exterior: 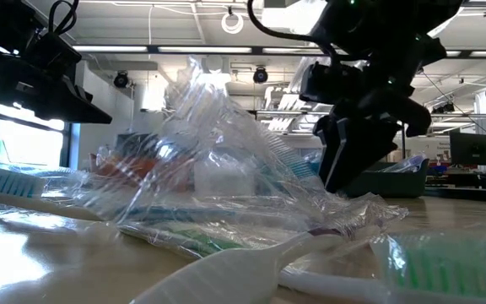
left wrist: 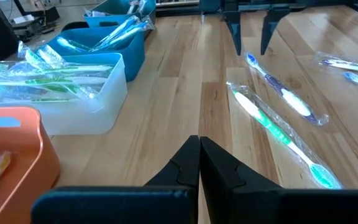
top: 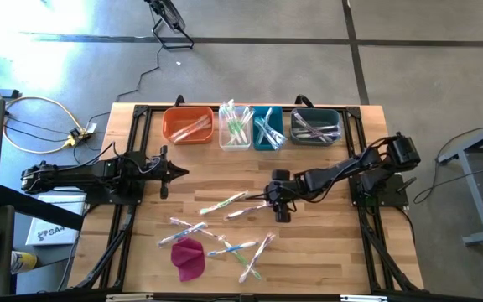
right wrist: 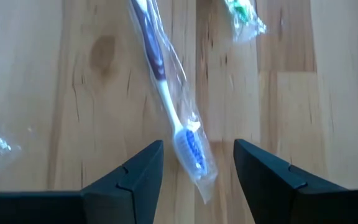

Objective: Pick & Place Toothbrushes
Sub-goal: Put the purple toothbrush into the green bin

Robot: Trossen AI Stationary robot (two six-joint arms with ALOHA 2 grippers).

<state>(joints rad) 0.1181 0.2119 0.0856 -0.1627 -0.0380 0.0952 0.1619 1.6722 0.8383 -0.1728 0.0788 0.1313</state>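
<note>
Several toothbrushes in clear wrappers lie loose on the wooden table (top: 325, 252), among them a green one (left wrist: 272, 124) and a purple-handled one (right wrist: 166, 106). My right gripper (right wrist: 199, 148) is open just above the purple one. Its fingers point slantwise down and stand on either side of the blue bristle head (right wrist: 191, 149) without touching it. From above, the right gripper (top: 280, 210) is at mid-table beside that brush (top: 250, 208). My left gripper (top: 174, 172) waits shut at the table's left, fingers (left wrist: 199, 155) together, touching nothing.
Along the far edge stand an orange bin (top: 188, 124), a clear bin (top: 235, 127), a blue bin (top: 267, 127) and a dark grey bin (top: 315, 126), each holding wrapped brushes. A magenta cloth lump (top: 189, 256) lies near the front edge among more brushes (top: 233, 247).
</note>
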